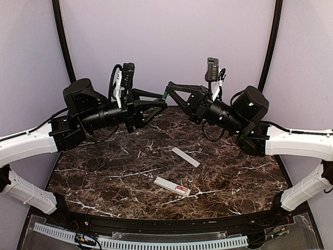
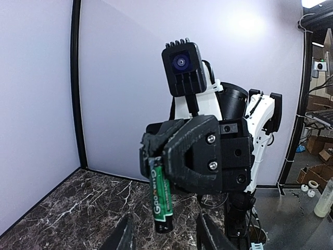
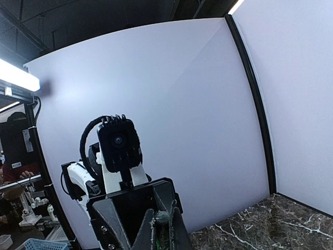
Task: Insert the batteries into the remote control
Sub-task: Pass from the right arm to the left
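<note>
Right gripper (image 2: 158,153) is shut on the top end of the green battery (image 2: 160,195). The battery is held off the table, hanging roughly upright with its lower end free, label facing the left wrist camera.

Left gripper (image 1: 163,102) is raised to meet it, nose to nose with the right one above the back of the marble table (image 1: 104,172). In the left wrist view its fingers (image 2: 125,234) are seen apart, one on each side of the battery's lower end. A gap shows on both sides and no contact is seen, so the left claw is read as open, nothing gripped.

Remote control (image 1: 167,184) is lying flat on the table, front centre, well below and apart from both grippers, angled slightly. A red battery (image 1: 182,189) is seen in the slot near its right end; seating cannot be judged, too small.

White cover plate (image 1: 186,157) is lying flat on the table just behind the remote, not touching it.

In the right wrist view the battery is only seen edge-on at the bottom, with the left arm's camera (image 3: 119,143) above it.
</note>
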`<state>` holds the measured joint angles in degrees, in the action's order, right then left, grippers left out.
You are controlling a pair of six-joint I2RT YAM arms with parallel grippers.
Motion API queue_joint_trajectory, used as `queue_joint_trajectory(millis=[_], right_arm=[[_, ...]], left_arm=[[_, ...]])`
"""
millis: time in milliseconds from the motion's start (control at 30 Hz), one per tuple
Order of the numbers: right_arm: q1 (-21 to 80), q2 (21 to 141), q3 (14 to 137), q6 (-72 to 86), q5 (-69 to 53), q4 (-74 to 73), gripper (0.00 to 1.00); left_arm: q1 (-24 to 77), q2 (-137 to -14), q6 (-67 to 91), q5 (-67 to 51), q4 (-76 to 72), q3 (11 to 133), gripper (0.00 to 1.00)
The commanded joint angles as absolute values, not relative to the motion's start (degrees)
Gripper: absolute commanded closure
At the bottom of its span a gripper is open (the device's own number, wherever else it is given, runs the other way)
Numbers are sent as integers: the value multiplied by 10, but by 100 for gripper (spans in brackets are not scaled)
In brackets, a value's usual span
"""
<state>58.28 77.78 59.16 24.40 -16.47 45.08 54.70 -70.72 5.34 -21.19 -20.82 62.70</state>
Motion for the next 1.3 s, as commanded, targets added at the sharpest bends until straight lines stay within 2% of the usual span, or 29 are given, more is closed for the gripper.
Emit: queue_joint_trajectory(millis=[0,100,233,300,467,500,567,633,733,833,967,1100,1233,1267], right_arm=[[589,778,597,234,-172,456,100],[589,778,593,234,-171,458,100],[589,777,592,230,-173,453,100],[589,778,592,229,-175,450,100],[589,774,597,222,-181,421,100],[589,767,603,218,-177,394,95],[586,747,623,214,-159,307,63],[571,720,660,209,-142,177,43],[537,695,731,216,-147,-37,29],[508,697,781,253,-149,-201,25],[503,719,796,301,-208,-274,11],[506,754,798,320,-252,-273,11],[512,777,809,312,-285,-271,28],[515,782,818,301,-286,-282,28]], left_arm=[[553,-713,53,-218,-198,649,63],[553,-715,57,-216,-198,654,75],[553,-715,54,-216,-195,657,96],[553,-715,53,-215,-193,658,100],[553,-710,42,-208,-186,656,100],[553,-706,30,-201,-174,656,100],[553,-696,-6,-176,-142,655,100],[553,-686,-75,-134,-93,656,100],[563,-677,-219,-43,-24,655,100],[583,-682,-343,83,14,641,100],[615,-684,-476,157,-43,604,100],[630,-677,-552,142,-91,576,100],[635,-675,-599,128,-103,561,100],[635,-674,-619,124,-87,558,100]])
